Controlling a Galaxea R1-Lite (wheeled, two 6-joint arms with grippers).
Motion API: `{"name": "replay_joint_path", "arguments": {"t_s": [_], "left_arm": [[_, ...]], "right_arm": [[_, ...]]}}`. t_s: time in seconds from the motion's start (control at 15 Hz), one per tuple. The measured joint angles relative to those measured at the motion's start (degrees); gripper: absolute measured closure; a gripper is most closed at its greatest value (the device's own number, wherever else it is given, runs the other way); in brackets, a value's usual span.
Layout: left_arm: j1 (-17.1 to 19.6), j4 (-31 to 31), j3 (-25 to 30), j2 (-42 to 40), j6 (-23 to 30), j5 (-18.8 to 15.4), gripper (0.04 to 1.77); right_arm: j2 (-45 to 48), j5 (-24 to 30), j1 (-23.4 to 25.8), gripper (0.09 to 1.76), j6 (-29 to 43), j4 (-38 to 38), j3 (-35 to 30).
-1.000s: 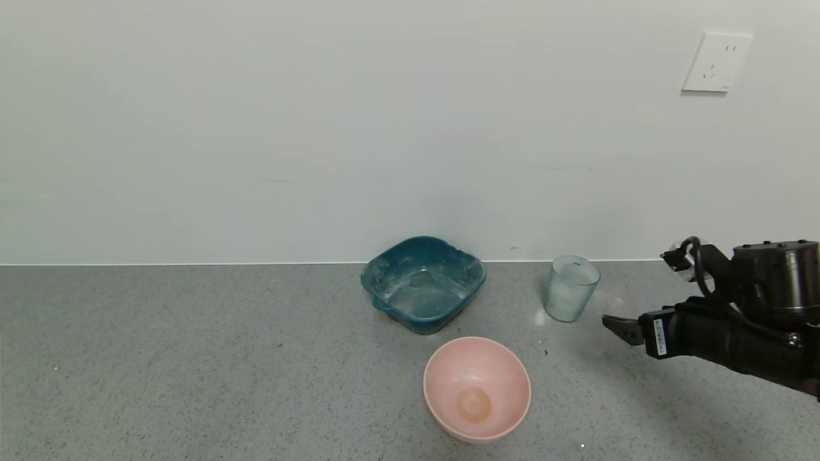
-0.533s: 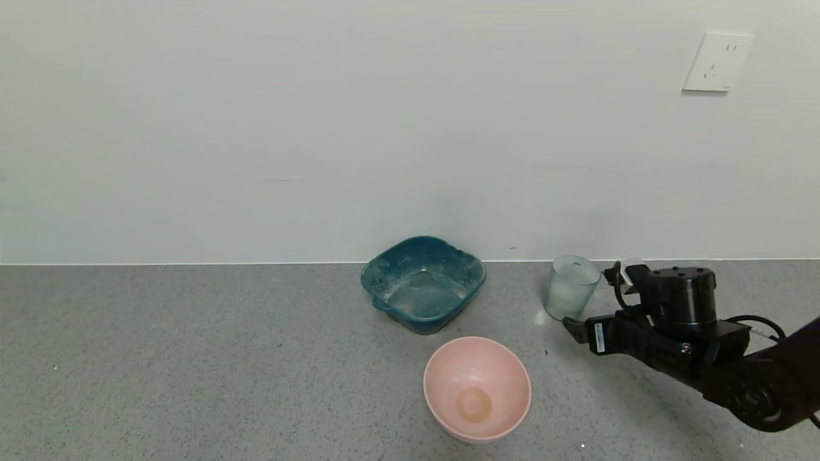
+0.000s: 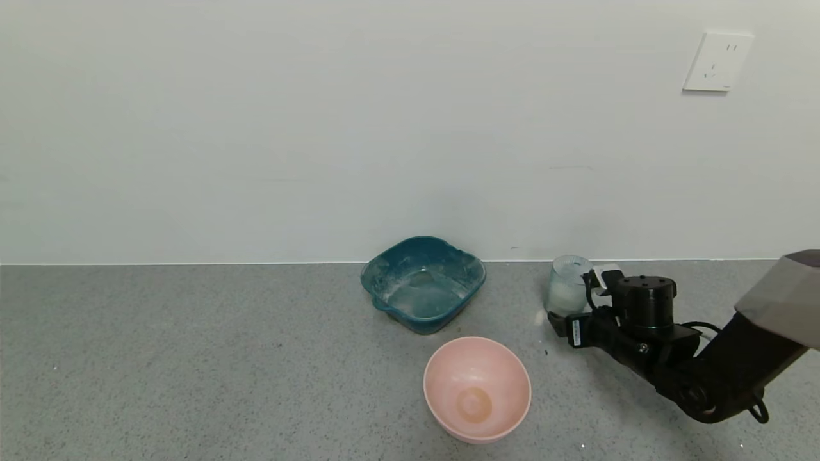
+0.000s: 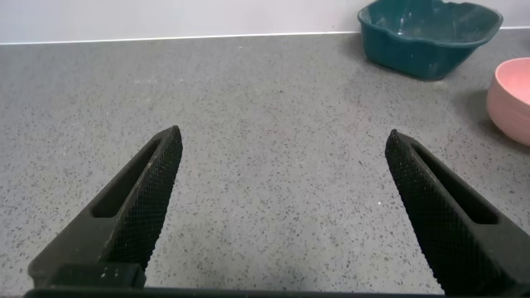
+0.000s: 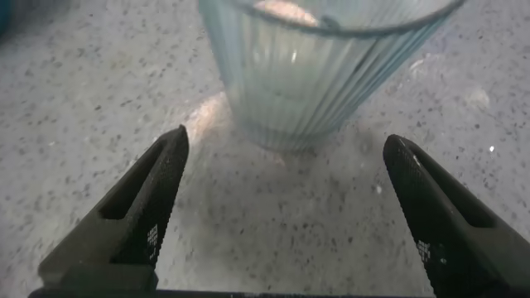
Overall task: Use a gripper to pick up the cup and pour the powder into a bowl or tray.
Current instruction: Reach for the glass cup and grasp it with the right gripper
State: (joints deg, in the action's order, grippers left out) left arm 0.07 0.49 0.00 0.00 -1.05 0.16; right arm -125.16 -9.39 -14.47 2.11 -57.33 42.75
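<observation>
The clear ribbed cup (image 3: 566,287) stands upright on the grey counter at the back right, with white powder (image 3: 564,298) inside. My right gripper (image 3: 558,322) is open, low on the counter, right beside the cup's base. In the right wrist view the cup (image 5: 319,70) stands just beyond the open gripper (image 5: 286,153), outside the gap between the fingers. The pink bowl (image 3: 477,388) sits empty in front of the cup, to the left. My left gripper (image 4: 281,153) is open over bare counter, out of the head view.
A dark teal squarish tray (image 3: 423,282) dusted with white stands by the wall, left of the cup; it also shows in the left wrist view (image 4: 428,37) beside the pink bowl (image 4: 512,98). A wall with a socket (image 3: 716,62) runs behind the counter.
My right arm has reached forward and to the left across the counter, bringing the open gripper from well right of the cup up to its base. The cup has not moved.
</observation>
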Motion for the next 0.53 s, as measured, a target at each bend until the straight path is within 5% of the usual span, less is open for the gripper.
{"name": "replay_joint_path", "arguments": {"t_s": [0.53], "left_arm": [[0.0,0.0,0.0,0.0,0.0,0.0,0.05]], "right_arm": [[-4.0,-0.9,0.4,0.14,-0.2,-4.8,4.7]]}}
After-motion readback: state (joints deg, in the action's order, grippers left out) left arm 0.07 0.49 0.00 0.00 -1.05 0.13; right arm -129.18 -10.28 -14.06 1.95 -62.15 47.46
